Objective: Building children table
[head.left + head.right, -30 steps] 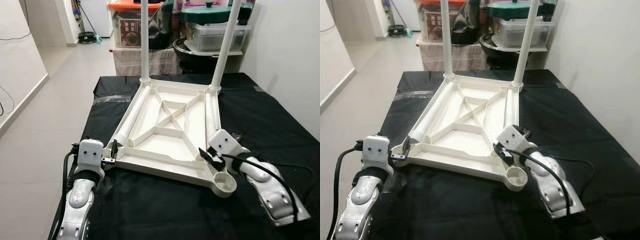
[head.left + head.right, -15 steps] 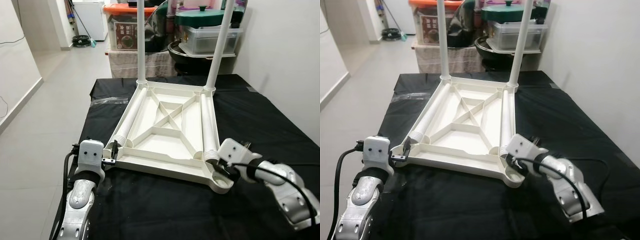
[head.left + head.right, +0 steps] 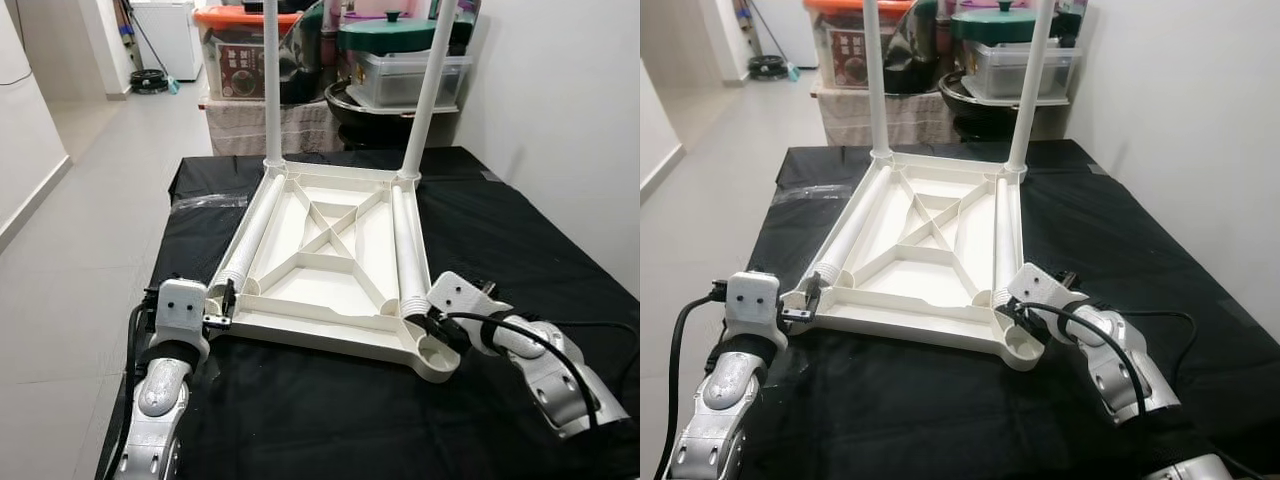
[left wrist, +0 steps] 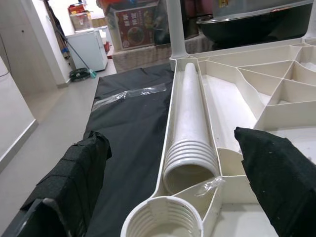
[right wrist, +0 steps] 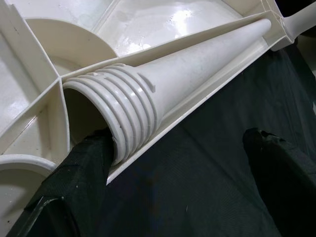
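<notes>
Fingers of the right gripper (image 5: 177,187) are spread wide, one pad (image 5: 84,173) tucked against the threaded mouth of the right loose leg (image 3: 408,255), the other out over the black cloth (image 3: 300,410), gripping nothing as yet. A second ago that gripper sat further in, over the frame by the near right socket (image 3: 440,355); it has since swung out and come round to the leg's open end. I'd say it is lining up to take that leg out and screw it in.

Over on the left, the left gripper (image 4: 168,168) has not budged: fingers open either side of the near left socket (image 4: 163,217), holding nothing.

Upside down on the cloth lies the white tabletop (image 3: 330,265), ribbed underneath. Two legs (image 3: 270,80) already stand at its far corners; two more lie in the side channels, the left leg (image 4: 190,133) ending just behind its empty socket.
</notes>
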### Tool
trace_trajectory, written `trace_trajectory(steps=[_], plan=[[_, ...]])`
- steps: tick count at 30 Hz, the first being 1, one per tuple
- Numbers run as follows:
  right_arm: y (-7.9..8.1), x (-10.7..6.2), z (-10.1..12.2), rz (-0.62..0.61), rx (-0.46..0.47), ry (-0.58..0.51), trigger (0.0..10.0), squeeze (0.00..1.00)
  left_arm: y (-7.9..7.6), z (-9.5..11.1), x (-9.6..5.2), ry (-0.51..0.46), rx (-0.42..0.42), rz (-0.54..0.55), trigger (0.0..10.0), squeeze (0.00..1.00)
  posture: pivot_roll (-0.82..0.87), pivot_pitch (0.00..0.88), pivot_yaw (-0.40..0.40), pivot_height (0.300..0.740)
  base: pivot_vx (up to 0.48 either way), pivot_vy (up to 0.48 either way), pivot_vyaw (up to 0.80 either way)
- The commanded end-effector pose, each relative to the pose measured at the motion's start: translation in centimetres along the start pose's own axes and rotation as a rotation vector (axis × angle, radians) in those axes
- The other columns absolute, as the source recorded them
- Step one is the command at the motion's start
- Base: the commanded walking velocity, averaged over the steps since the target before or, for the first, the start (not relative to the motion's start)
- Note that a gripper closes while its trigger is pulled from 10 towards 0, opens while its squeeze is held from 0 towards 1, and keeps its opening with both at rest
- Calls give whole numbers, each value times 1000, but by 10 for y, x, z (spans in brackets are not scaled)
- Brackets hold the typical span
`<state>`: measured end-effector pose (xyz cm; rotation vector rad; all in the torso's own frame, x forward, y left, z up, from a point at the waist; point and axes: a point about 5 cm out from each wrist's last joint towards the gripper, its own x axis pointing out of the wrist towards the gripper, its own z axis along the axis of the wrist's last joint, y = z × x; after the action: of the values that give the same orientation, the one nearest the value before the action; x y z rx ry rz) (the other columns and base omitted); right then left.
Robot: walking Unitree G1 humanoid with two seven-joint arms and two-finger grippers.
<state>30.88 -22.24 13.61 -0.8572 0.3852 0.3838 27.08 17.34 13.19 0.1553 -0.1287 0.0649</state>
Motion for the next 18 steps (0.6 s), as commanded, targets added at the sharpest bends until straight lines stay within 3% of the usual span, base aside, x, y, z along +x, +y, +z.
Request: trace_trajectory(steps=[1,5,10,14,15,17,18], plan=[[6,1,-8,17,-2,42,10000,0,0,-3,0,13,9,0,10000,0,64,0,-74,740,0,0,0],[-1,5,-1,-64,30,13,10000,0,-3,-2,1,11,6,-2,10000,0,50,0,-73,740,0,0,0],[2,10,9,-110,54,-29,10000,0,-6,-2,2,9,1,-3,10000,0,32,0,-72,740,0,0,0],[7,14,16,-181,125,-58,10000,0,-6,-4,1,13,0,-4,10000,0,14,0,-68,740,0,0,0],[9,16,15,-229,183,-54,10000,0,-6,-5,1,16,2,-4,10000,0,14,0,-67,740,0,0,0],[9,16,15,-229,183,-54,10000,0,-6,-5,1,16,2,-4,10000,0,14,0,-67,740,0,0,0],[11,18,13,-262,232,-44,3529,0,-5,-5,1,18,4,-4,10000,0,15,0,-69,740,0,0,0]])
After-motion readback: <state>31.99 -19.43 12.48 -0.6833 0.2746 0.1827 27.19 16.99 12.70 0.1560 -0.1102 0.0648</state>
